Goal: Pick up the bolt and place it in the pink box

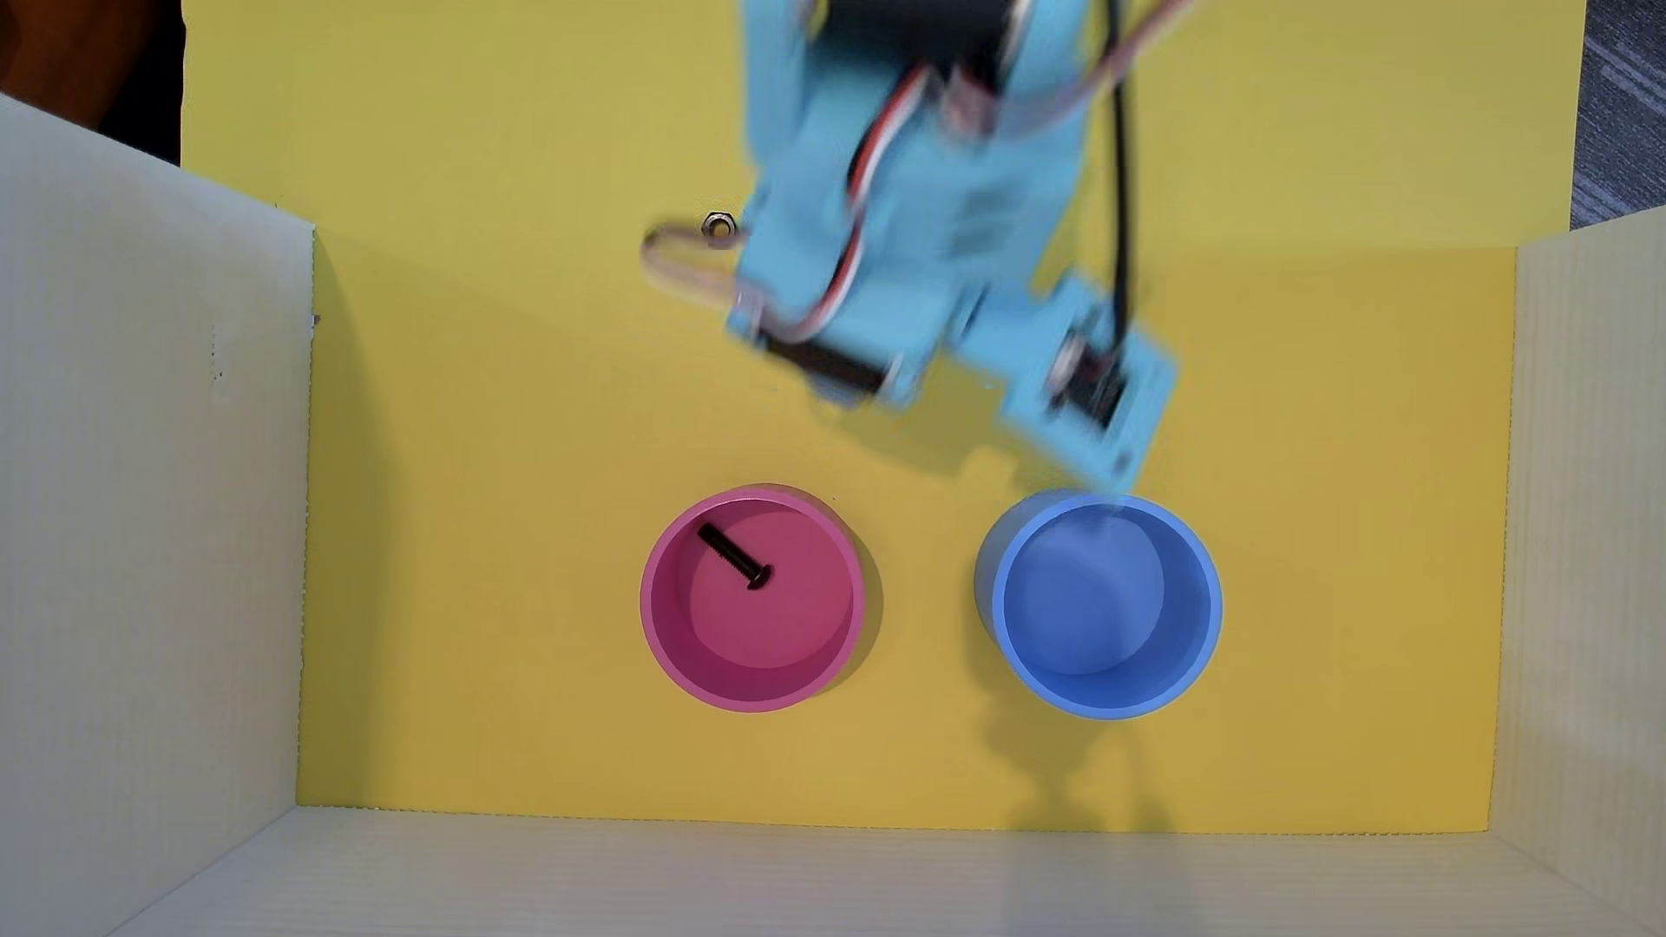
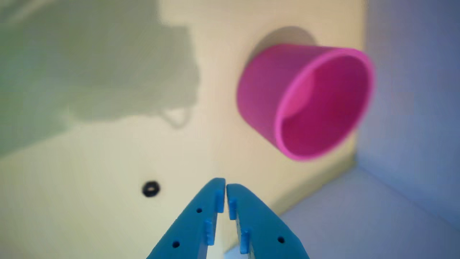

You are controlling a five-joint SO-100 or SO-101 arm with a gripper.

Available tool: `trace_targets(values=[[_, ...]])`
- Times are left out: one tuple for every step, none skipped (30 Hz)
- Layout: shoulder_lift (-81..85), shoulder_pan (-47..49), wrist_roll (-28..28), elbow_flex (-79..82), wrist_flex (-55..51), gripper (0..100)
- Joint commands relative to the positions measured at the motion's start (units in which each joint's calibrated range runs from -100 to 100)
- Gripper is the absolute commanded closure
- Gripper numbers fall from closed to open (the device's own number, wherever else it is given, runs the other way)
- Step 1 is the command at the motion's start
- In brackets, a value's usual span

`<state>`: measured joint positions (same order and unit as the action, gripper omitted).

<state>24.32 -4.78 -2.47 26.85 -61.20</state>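
Note:
The black bolt [image 1: 735,557] lies flat on the bottom of the pink box [image 1: 751,701], toward its upper left in the overhead view. From the top of that view the blurred light-blue arm [image 1: 901,234] reaches in above both cups, and its body hides the fingers. In the wrist view my gripper [image 2: 225,184] is shut with nothing between its blue fingertips. The pink box [image 2: 262,90] shows up and to the right of the tips, well apart from them. Its inside shows no bolt from this angle.
A grey hex nut [image 1: 718,225] [image 2: 151,189] lies on the yellow floor beside the arm. A round blue cup [image 1: 1107,707] stands right of the pink box. White corrugated walls [image 1: 144,541] close the left, right and lower sides.

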Motion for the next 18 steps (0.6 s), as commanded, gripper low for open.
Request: trace_targets(values=[[17.18, 0.58, 0.36, 15.62, 10.71, 99], [20.63, 0.58, 0.36, 19.6, 13.28, 99], [24.5, 0.58, 0.36, 23.85, 15.77, 99], [28.29, 0.58, 0.36, 27.74, 18.26, 99], [32.08, 0.58, 0.36, 31.63, 20.32, 99], [35.86, 0.66, 0.3, 35.16, 22.2, 99], [39.65, 0.66, 0.15, 38.15, 23.75, 99], [43.02, 0.66, -0.01, 40.23, 24.52, 99], [46.13, 0.73, -0.11, 42.22, 24.86, 99], [49.5, 1.54, -0.16, 44.39, 24.69, 99], [52.28, 2.64, -0.16, 45.74, 24.69, 99], [55.14, 3.89, -0.16, 47.55, 24.18, 99], [57.66, 4.92, -0.16, 49.18, 22.98, 99], [60.44, 6.17, -0.16, 50.63, 21.69, 99], [63.14, 7.72, -0.16, 52.08, 20.06, 99], [65.91, 9.12, -0.16, 53.25, 18.43, 99], [68.61, 10.44, -0.16, 54.43, 16.63, 99], [71.47, 11.62, -0.16, 55.6, 14.74, 99]])
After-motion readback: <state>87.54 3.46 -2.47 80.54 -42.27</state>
